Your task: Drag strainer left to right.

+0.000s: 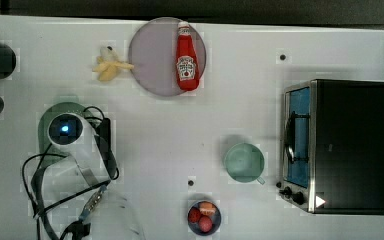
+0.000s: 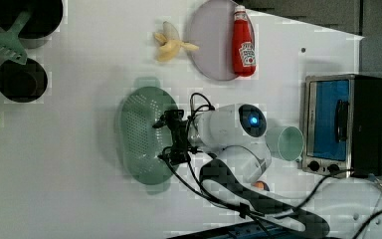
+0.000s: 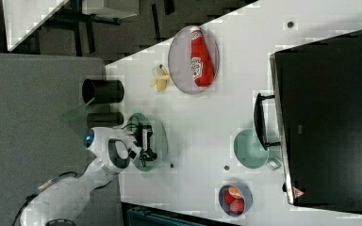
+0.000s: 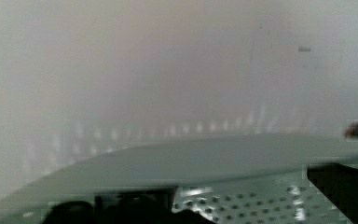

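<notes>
Strainer (image 2: pixel 142 134) first: the pale green oval one sits on the white bench (image 2: pixel 79 174) at the top view's left, well apart from the toaster oven (image 1: pixel 347 145) at the top view's right. In the left view the arm (image 2: pixel 229 134) reaches over it, and the end effector (image 2: pixel 171 137) hangs above the strainer's rim on the side nearest the cup, its two dark fingers (image 2: pixel 166 119) spread wide with nothing between them. I cannot tell whether they touch the plastic. From the wrist, the holed floor and curved wall of the strainer (image 4: pixel 242 196) lie just under the camera.

Going down in size, a greyish round plate (image 1: pixel 152 60) lies at the far edge of the bench with a red ketchup bottle (image 1: pixel 186 57) flat on it. Near the oven stands a small mint-green cup (image 1: pixel 244 162). A peeled banana (image 1: pixel 110 66) lies just beside the plate, and a little dark bowl (image 1: pixel 204 218) of red fruit sits at the near edge.
</notes>
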